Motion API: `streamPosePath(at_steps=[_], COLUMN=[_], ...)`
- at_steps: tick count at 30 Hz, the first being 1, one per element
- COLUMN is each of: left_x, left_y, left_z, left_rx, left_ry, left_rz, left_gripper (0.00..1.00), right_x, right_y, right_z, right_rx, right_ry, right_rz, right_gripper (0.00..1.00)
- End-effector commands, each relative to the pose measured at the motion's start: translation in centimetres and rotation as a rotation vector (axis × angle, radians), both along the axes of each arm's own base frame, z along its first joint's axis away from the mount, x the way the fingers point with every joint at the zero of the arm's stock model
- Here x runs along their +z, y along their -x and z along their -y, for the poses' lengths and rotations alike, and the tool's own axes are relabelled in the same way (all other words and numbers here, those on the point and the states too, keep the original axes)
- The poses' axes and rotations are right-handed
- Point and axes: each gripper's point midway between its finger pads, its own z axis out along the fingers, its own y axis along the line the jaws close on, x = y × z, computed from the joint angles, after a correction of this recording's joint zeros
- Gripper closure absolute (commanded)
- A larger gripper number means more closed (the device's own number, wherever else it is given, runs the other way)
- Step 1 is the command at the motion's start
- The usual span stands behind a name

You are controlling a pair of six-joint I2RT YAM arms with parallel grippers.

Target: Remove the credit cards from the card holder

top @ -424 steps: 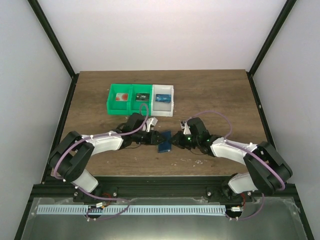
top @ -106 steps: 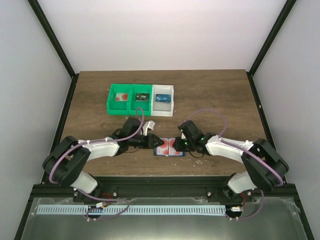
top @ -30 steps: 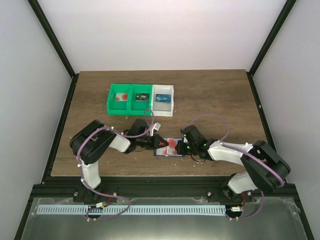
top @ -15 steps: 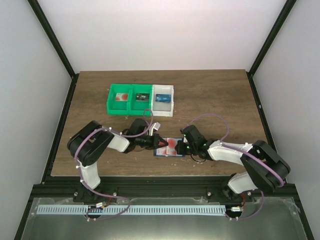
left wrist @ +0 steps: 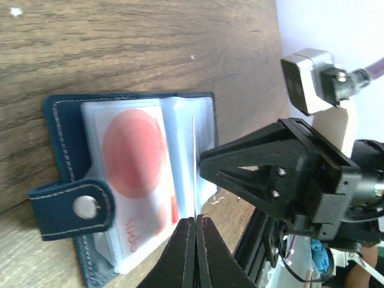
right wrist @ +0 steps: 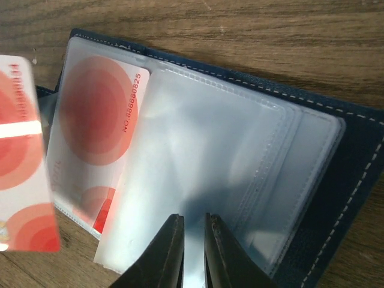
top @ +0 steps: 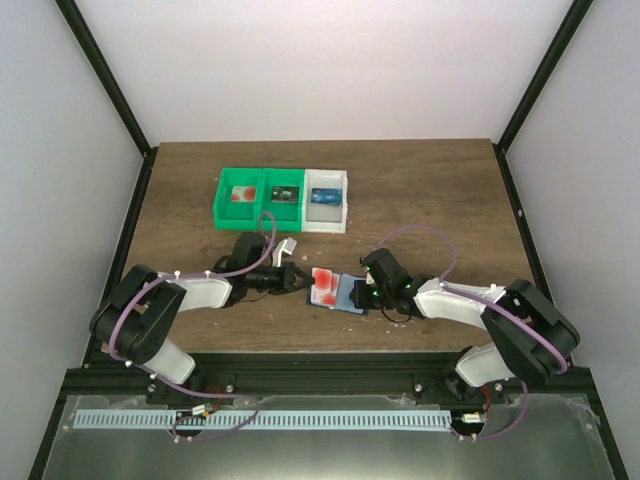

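Setting: two robot arms are meeting over an open card holder, which is lying on a wooden table at the lower centre of the overhead view.
Left gripper: the left gripper is clenching a credit card by its edge. In its own camera the card is showing edge-on, as a thin line rising from the fingertips at bottom centre.
Freed card: it is hanging at the left edge of the right wrist view, out of its pocket and beside the holder's left side.
Right gripper: at the bottom centre of its view, the right gripper is resting slightly open on a clear pocket leaf. It is probably anchoring the holder so it is not dragging along with the card.
Remaining: a second card is sitting inside the upper-left pocket, so the job is looking only partly done.
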Motion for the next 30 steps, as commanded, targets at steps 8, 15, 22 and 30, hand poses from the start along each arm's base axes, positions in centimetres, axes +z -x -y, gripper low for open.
streamPosePath(at_steps=[8, 15, 22, 30], left_x=[2.7, 5.8, 8.2, 9.4], left_y=[2.1, 4.2, 7.1, 9.9], left_z=[-0.4, -0.1, 0.0, 0.5], left_rx=[-0.104, -0.18, -0.295, -0.444], left_ry=[-0.002, 0.107, 0.182, 0.269], left_rz=[0.058, 0.059, 0.042, 0.031], left_gripper=[1.0, 1.0, 1.0, 1.0], right_x=[6.6, 12.4, 15.8, 15.9], right_y=[-0.6, 0.8, 3.8, 4.6], right_z=[-1.8, -2.8, -4.3, -4.0], right_rx=[0.125, 0.224, 0.391, 0.437], right_ry=[-0.078, -0.233, -0.398, -0.363], right_rz=[0.152, 0.28, 0.315, 0.288], right_gripper=[0.81, 0.72, 0.67, 0.5])
